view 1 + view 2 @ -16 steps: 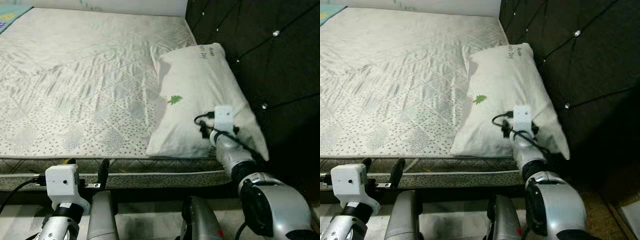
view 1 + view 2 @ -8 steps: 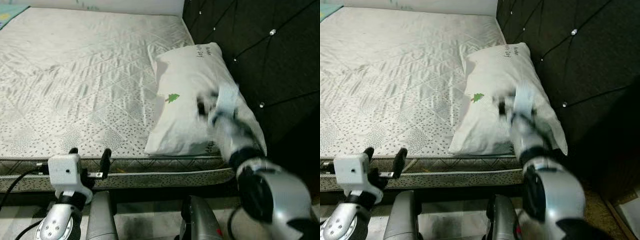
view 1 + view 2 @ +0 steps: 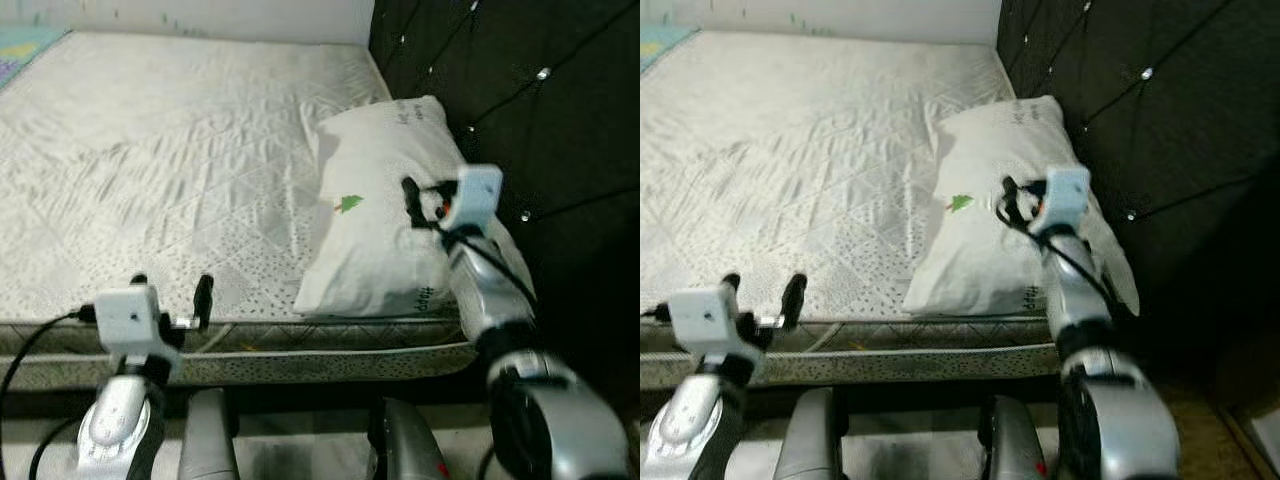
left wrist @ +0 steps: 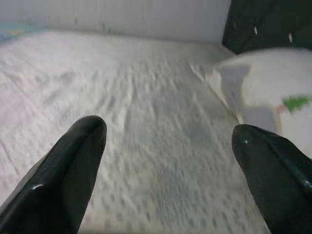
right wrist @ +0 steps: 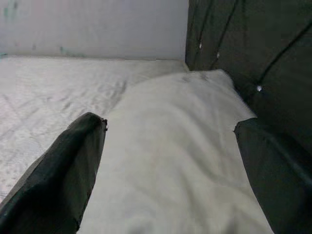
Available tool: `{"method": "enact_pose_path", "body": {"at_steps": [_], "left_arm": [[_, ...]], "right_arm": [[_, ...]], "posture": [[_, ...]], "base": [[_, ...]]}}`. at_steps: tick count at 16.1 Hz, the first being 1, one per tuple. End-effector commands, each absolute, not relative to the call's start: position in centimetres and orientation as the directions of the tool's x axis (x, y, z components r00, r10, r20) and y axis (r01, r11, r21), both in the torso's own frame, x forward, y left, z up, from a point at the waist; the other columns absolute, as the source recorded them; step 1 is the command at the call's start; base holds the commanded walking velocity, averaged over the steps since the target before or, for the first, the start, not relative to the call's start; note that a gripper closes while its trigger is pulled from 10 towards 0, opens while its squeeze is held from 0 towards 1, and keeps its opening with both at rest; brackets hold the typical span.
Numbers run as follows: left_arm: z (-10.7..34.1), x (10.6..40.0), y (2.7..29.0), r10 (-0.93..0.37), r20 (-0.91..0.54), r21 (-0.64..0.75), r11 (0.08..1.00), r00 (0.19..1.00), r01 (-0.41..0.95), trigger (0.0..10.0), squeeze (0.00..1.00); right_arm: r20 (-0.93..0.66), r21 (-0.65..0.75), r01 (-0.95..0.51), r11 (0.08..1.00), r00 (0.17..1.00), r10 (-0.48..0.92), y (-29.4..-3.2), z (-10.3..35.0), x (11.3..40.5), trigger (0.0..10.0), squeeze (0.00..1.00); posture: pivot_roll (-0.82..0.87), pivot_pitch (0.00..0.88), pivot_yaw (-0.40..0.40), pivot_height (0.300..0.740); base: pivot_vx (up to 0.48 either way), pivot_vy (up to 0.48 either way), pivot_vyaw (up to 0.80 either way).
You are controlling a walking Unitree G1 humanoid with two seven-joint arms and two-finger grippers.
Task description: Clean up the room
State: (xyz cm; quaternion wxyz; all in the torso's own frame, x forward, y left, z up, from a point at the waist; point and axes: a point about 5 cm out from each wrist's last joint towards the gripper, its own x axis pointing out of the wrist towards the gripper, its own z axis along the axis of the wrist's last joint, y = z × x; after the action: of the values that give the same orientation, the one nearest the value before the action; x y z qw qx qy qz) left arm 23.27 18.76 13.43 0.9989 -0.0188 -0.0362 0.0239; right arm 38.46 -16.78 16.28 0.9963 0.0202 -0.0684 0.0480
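We see the soft white rectangular pillow [image 3: 385, 205] with a small green tree print lying at the quilted mattress's [image 3: 170, 170] right edge, long axis running along the dark tufted headboard [image 3: 520, 110]. Our right gripper [image 5: 168, 161] hovers above it, fingers wide apart, empty; our left gripper [image 4: 168, 161] gapes empty too.

You see a plump white fabric pillow [image 3: 385, 210] with a small green tree print and dark lettering, lying flat on the quilted pale mattress [image 3: 170, 170], its long side against the dark tufted headboard [image 3: 520, 110].
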Motion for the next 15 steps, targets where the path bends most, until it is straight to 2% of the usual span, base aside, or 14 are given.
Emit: {"method": "enact_pose_path", "body": {"at_steps": [1, 5, 8, 15], "left_arm": [[13.8, 24.0, 19.4, 0.075, 0.096, -0.033, 0.997, 0.993, -0.072, 10.0, 0.00], [13.9, 24.5, 19.6, 0.071, 0.115, -0.028, 0.997, 0.991, -0.069, 10.0, 0.00], [13.2, 24.4, 19.7, 0.084, 0.107, -0.032, 0.996, 0.991, -0.081, 10.0, 0.00], [12.8, 24.4, 19.5, 0.057, 0.095, -0.031, 0.998, 0.994, -0.054, 10.0, 0.00]], "right_arm": [[0.196, 0.049, -0.121, 0.991, 0.975, 0.109, -16.6, 17.4, 38.0, 10.0, 0.00], [0.268, 0.080, -0.204, 0.976, 0.947, 0.176, -15.6, 18.2, 36.8, 10.0, 0.00], [0.332, 0.111, -0.255, 0.961, 0.921, 0.206, -14.9, 20.7, 36.5, 10.0, 0.00], [0.305, 0.144, -0.257, 0.956, 0.930, 0.204, -15.3, 21.3, 35.3, 10.0, 0.00]], "posture": [[0.04, 0.000, -0.037, 0.561], [0.03, 0.000, -0.034, 0.561], [0.03, 0.000, -0.035, 0.592], [0.01, 0.000, -0.015, 0.663]], "base": [[0.000, 0.000, 0.00], [0.000, 0.000, 0.00], [0.000, 0.000, 0.00], [0.000, 0.000, 0.00]]}}
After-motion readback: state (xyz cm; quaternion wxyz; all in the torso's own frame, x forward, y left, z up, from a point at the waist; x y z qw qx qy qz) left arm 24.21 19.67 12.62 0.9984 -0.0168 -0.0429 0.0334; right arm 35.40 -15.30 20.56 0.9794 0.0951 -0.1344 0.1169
